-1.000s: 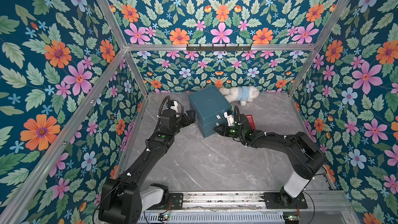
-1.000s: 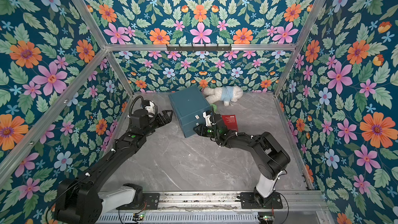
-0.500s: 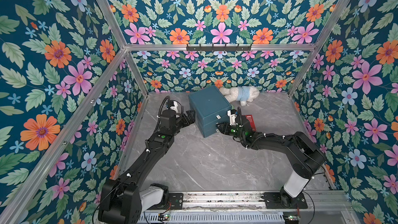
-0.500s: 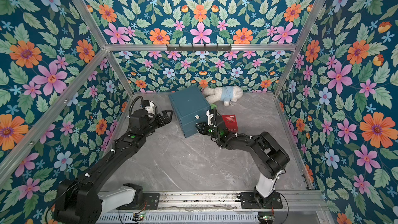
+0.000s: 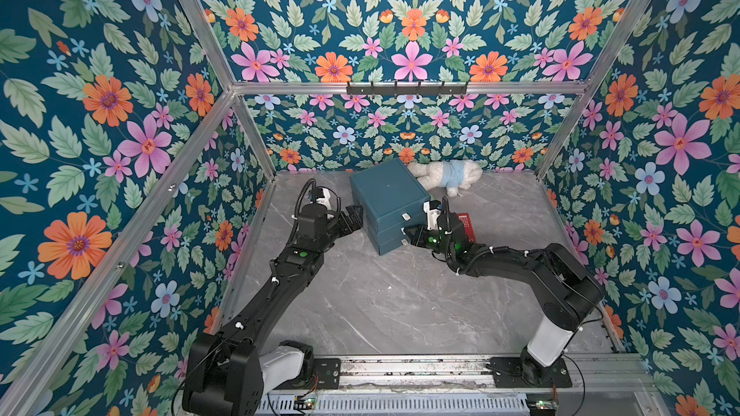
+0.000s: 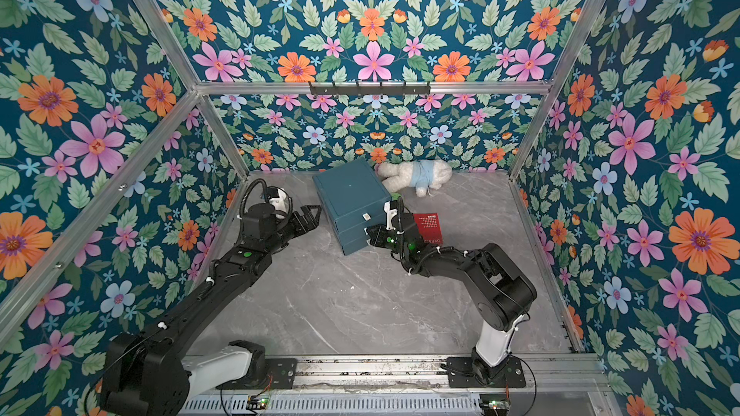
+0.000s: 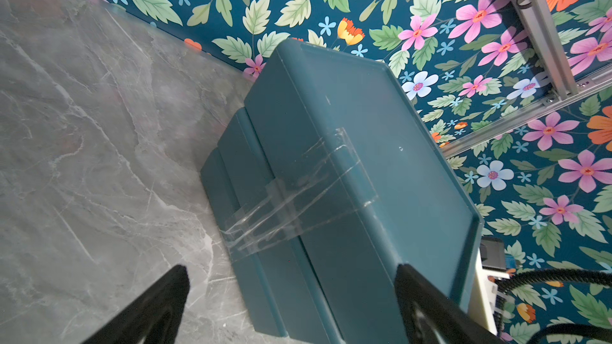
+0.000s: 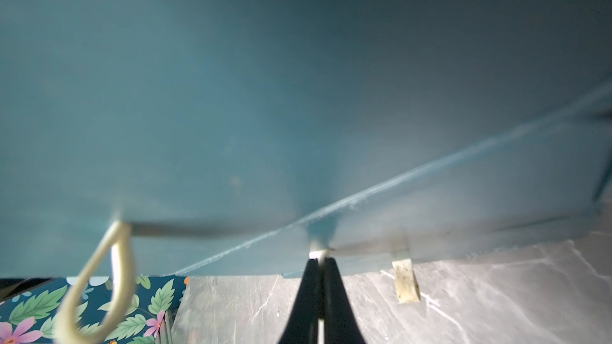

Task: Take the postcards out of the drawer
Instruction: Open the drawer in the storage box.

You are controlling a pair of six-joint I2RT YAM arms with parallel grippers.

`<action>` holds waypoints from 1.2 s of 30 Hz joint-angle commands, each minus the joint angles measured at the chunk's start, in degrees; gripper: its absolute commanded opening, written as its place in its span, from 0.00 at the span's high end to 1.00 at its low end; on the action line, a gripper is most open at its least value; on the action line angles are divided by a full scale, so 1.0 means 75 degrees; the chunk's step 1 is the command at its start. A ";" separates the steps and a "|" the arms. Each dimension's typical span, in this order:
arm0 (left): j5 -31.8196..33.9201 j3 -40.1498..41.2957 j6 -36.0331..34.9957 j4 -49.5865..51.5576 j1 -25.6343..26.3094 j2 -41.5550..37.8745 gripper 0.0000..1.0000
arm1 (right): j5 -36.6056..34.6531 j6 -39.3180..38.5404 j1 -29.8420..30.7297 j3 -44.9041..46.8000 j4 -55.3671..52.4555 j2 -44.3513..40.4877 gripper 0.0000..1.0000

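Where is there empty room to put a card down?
The biggest bare patch of table lies in front of the box, between the left arm and the right arm. A smaller one lies along the right wall, beyond the red card and toy. Around the box it is crowded.

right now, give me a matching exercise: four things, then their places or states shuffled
1 left claw
2 right claw
3 red rectangular postcard
4 white plush toy in a blue top

a lying by the back wall
b shut on the white pull tab of the teal drawer box
c flat on the grey marble-look table
d open beside the box

Pairs: 1-d, 2-b, 3-c, 4-a
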State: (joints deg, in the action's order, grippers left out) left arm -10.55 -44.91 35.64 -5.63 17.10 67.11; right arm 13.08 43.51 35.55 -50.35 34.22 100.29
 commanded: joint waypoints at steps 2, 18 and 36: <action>0.0058 0.0022 -0.0089 0.0009 0.0001 -0.0077 0.00 | 0.0293 0.0070 0.0006 0.0156 0.0165 -0.0274 1.00; -0.0275 -0.0113 0.0153 -0.0254 -0.0003 0.0208 0.00 | 0.0387 -0.0164 0.0085 0.1730 -0.1637 -0.2643 1.00; -0.0419 -0.0118 0.0390 -0.0386 -0.0003 0.0345 0.00 | 0.0037 0.0120 0.0256 0.2907 -0.2485 -0.3944 0.95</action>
State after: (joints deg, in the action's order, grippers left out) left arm -13.34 -45.58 38.26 -6.90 17.10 69.60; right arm 14.13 43.38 37.32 -28.71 16.19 70.78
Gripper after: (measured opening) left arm 0.997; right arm 0.061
